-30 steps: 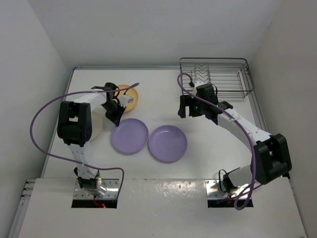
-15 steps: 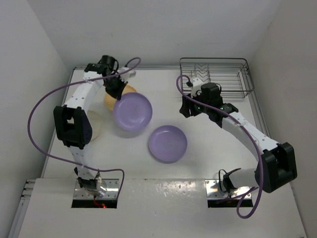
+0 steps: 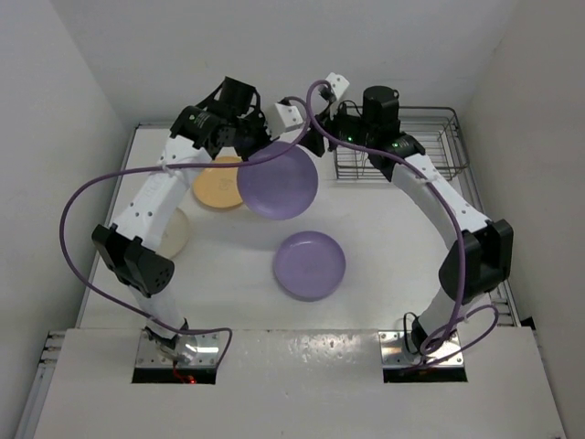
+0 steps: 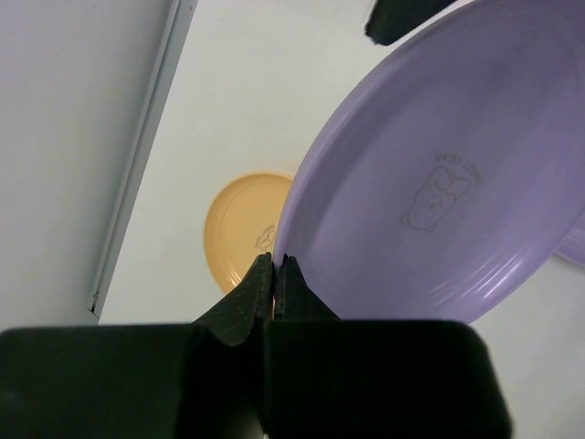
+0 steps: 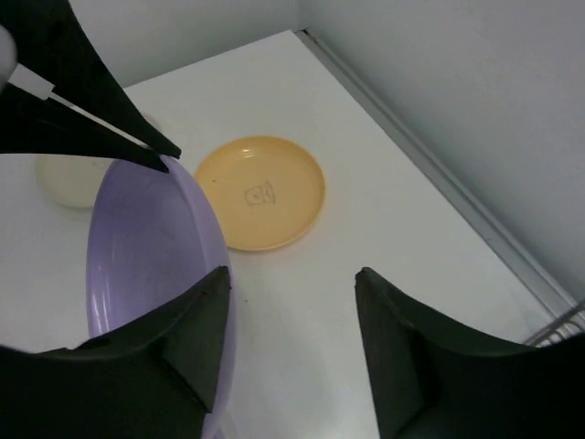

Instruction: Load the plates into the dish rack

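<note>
Dish rack [image 3: 445, 146], the biggest item on the white tabletop [image 3: 366, 215], is set at the far right corner. No plate is seen in it, and its left part is hidden by the right arm.

Held lavender plate [image 3: 279, 180] is up in the air between the two arms, tilted on edge, left of the rack and not yet over it. Second lavender plate [image 3: 310, 264] lies flat mid-tabletop. Orange-yellow plate [image 3: 215, 183] lies flat at far left. Cream-white plate [image 3: 179, 236] lies nearer on the left, partly covered by the left arm.

Left gripper [image 4: 276, 265] is clenched on the thin rim of the held plate [image 4: 439, 210], with only a small bite taken. Right gripper [image 5: 292, 274] is about half open and closing. The plate's opposite rim [image 5: 146, 265] is just beside one finger, and contact cannot be told.

Step is judged as a handover toward the rack, early in the task with nothing loaded.

Plates are judged light, stiff and smooth, so not fragile but slippery. With a single rim pinch the plate can swivel or slide. The opposite rim is the place to be taken by the right gripper, and it should be fully clamped before the left one is let go. The plate should be kept on edge for the wire dividers.
</note>
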You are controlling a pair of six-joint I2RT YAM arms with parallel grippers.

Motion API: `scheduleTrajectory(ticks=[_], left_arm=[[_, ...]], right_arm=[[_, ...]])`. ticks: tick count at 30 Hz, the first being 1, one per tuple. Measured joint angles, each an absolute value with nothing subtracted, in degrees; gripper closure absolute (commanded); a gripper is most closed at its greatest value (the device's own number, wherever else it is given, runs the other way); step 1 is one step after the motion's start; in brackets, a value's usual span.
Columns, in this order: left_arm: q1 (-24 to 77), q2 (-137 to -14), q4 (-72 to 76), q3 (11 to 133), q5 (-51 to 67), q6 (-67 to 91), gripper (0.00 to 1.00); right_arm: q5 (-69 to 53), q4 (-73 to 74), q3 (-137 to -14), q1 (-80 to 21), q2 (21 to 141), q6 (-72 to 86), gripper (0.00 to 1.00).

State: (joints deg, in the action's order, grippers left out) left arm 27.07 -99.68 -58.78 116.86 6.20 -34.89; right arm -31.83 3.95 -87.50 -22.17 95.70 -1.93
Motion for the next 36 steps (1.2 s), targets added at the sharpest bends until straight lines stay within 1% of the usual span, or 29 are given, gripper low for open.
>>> scheduleTrajectory(ticks=[1, 2, 3, 4, 6, 11, 16, 19, 20, 21, 30, 33, 34, 35, 36], left_arm=[[27.2, -99.9, -59.0, 117.1, 5.8, -35.0, 1.0], [27.4, -100.1, -59.3, 117.5, 5.6, -35.1, 1.0], [27.7, -100.3, -59.4, 117.8, 5.4, -35.2, 1.0], [27.9, -100.4, -59.3, 118.0, 5.1, -35.2, 1.0], [28.1, -100.5, -59.5, 118.0, 4.6, -35.2, 1.0], [28.2, -101.1, -59.5, 118.3, 2.8, -35.1, 1.0], [28.2, -102.2, -58.7, 118.0, 1.5, -35.4, 1.0], [28.2, -102.4, -57.7, 116.3, -0.2, -35.5, 1.0], [28.2, -102.6, -57.5, 115.9, -0.7, -35.5, 1.0], [28.2, -102.8, -57.3, 115.9, -1.1, -35.5, 1.0], [30.5, -103.8, -53.7, 117.7, -2.8, -34.5, 1.0], [31.2, -104.0, -53.1, 118.2, -2.2, -34.0, 1.0], [31.5, -104.1, -53.0, 118.4, -2.1, -34.0, 1.0], [31.6, -104.2, -52.8, 118.5, -1.9, -33.8, 1.0], [31.7, -104.2, -52.8, 118.5, -1.7, -33.7, 1.0]], right_arm=[[-33.3, 4.1, -88.2, -22.1, 96.7, -2.0, 0.54], [-34.7, 4.5, -88.2, -21.9, 97.4, -2.5, 0.58], [-35.8, 5.3, -88.2, -21.8, 98.0, -2.8, 0.6], [-36.8, 6.0, -88.1, -21.8, 98.4, -3.2, 0.57], [-38.1, 7.0, -87.5, -21.4, 98.6, -4.1, 0.54], [-40.6, 7.8, -87.5, -20.1, 98.6, -5.6, 0.52], [-39.8, 7.6, -86.9, -18.8, 97.9, -5.5, 0.52], [-39.7, 5.7, -86.5, -17.7, 97.0, -3.7, 0.44], [-40.0, 5.1, -86.1, -17.3, 96.5, -3.4, 0.39], [-40.4, 4.7, -85.6, -17.1, 96.0, -3.2, 0.38], [-42.1, 3.4, -83.0, -17.5, 95.7, -3.3, 0.38], [-42.4, 3.2, -83.3, -17.6, 97.6, -3.5, 0.47], [-42.4, 3.3, -83.7, -17.6, 98.7, -3.7, 0.52], [-42.5, 3.6, -84.2, -17.6, 99.7, -3.9, 0.59], [-42.5, 3.8, -84.7, -17.6, 100.7, -4.3, 0.76]])
